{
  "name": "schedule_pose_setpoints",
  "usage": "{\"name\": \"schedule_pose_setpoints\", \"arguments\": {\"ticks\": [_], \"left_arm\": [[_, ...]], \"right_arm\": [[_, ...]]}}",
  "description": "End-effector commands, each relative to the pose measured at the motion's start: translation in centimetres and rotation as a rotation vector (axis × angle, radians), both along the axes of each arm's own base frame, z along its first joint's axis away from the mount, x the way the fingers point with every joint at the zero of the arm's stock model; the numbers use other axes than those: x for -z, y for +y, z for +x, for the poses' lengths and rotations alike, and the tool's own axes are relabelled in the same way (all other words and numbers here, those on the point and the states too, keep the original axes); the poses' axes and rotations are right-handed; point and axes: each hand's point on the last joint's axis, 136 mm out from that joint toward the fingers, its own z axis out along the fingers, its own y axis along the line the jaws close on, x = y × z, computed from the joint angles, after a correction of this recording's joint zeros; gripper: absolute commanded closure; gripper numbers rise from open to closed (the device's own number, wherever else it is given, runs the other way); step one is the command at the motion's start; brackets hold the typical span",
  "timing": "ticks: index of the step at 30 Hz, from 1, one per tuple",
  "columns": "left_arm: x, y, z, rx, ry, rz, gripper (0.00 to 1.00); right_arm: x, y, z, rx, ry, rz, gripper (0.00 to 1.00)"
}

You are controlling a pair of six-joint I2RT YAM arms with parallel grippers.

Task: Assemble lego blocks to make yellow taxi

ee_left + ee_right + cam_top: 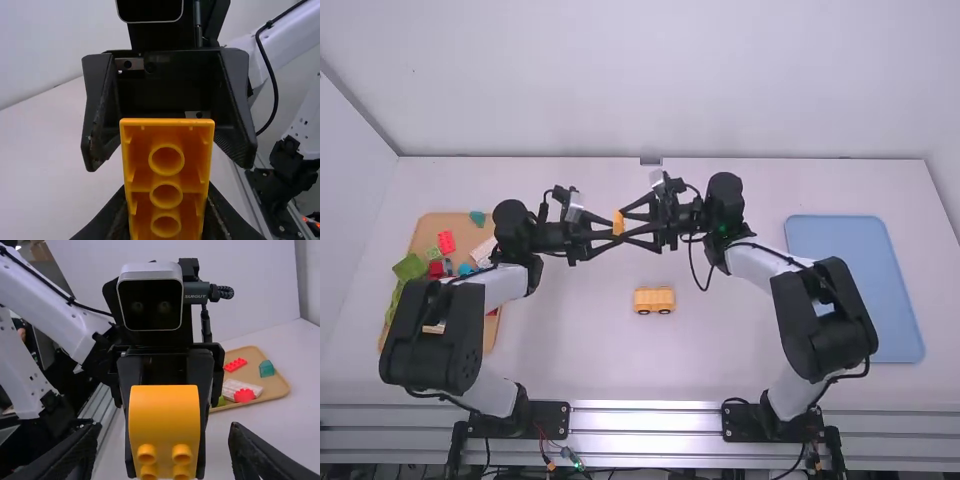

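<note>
The wheeled yellow block (pixel 654 300) lies on the white table (pixel 560 350), and from it I give all the places. It stands upright, and its dark wheels show on the side near to the camera of the high view. No gripper is touching it.

Farther from the arm bases than the wheeled yellow block, and a little to its left, the loose orange-yellow block (pixel 618 222) is in the air. The left gripper (pixel 616 235) has this block between its two fingers, closed on it from both sides. The right gripper (pixel 626 226) is also in the air beyond the wheeled yellow block, facing the left gripper. Its jaws are wide, with the loose block between them, and they do not press on it.

In the left wrist view the loose block shows its hollow underside, with three round tubes in one row. In the right wrist view it shows a smooth, rounded face and some round studs.

Well to the left of the wheeled yellow block is the wooden tray (pixel 470 232), which carries a red block (pixel 446 242), a teal block (pixel 477 218) and other pieces. Well to its right lies the blue tray (pixel 855 290).
</note>
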Motion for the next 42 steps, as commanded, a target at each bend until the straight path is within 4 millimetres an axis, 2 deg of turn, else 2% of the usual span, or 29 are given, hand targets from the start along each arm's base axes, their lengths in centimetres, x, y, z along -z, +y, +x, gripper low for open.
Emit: {"name": "schedule_pose_setpoints", "arguments": {"ticks": [1,6,7,10,18,26,28,30,32,33,34,35,36,37,39,42], "left_arm": [[-0.5,-0.2,0.3,0.0,-0.027,0.0,0.98],[-0.5,-0.2,0.3,-0.001,-0.025,-0.001,0.98],[-0.5,-0.2,0.3,-0.001,-0.025,-0.001,0.98],[-0.5,-0.1,0.3,0.0,-0.028,0.0,0.98],[-0.5,-0.2,0.3,0.002,-0.025,0.0,0.98],[0.1,-0.1,0.0,-0.002,-0.028,0.004,0.98],[0.1,-0.1,-0.1,0.001,-0.033,0.004,0.98],[0.1,-0.1,0.0,-0.003,-0.032,0.003,0.98],[0.1,-0.1,0.0,-0.002,-0.033,0.003,0.91],[0.1,-0.1,0.0,-0.002,-0.033,0.003,0.76],[0.1,-0.1,0.0,-0.003,-0.032,0.004,0.44],[0.1,-0.1,0.0,-0.003,-0.033,0.004,0.33],[0.1,-0.1,0.0,-0.002,-0.032,0.004,0.13],[0.1,-0.1,0.0,-0.003,-0.032,0.004,0.01],[0.1,-0.1,0.1,-0.006,-0.029,0.003,0.01],[0.8,0.1,1.0,-0.064,0.03,0.004,0.01]], "right_arm": [[-0.7,0.5,0.4,0.001,-0.029,0.01,0.35],[-0.7,0.8,0.1,-0.008,-0.034,0.012,0.41],[-0.7,0.8,0.2,-0.002,-0.033,0.011,0.44],[-0.7,1.2,-0.1,-0.014,-0.033,0.012,0.46],[-0.8,1.5,-0.1,-0.003,-0.033,0.013,0.6],[-0.8,1.5,-0.1,-0.002,-0.034,0.013,0.63],[-0.8,1.5,-0.1,-0.003,-0.037,0.013,0.67],[-0.8,1.5,-0.1,-0.005,-0.037,0.013,0.75],[-0.8,1.5,-0.1,-0.004,-0.036,0.013,0.8],[-0.8,1.5,-0.1,-0.003,-0.036,0.013,0.8],[-0.8,1.5,-0.1,-0.004,-0.037,0.013,0.84],[-0.8,1.5,-0.1,-0.003,-0.037,0.013,0.84],[-0.8,1.5,-0.1,-0.003,-0.037,0.013,0.85],[-0.8,1.4,0.1,0.008,-0.037,0.013,0.85],[-0.7,1.0,1.0,0.05,-0.033,0.012,0.88],[-0.1,-0.1,3.6,0.173,0.0,-0.005,0.96]]}}
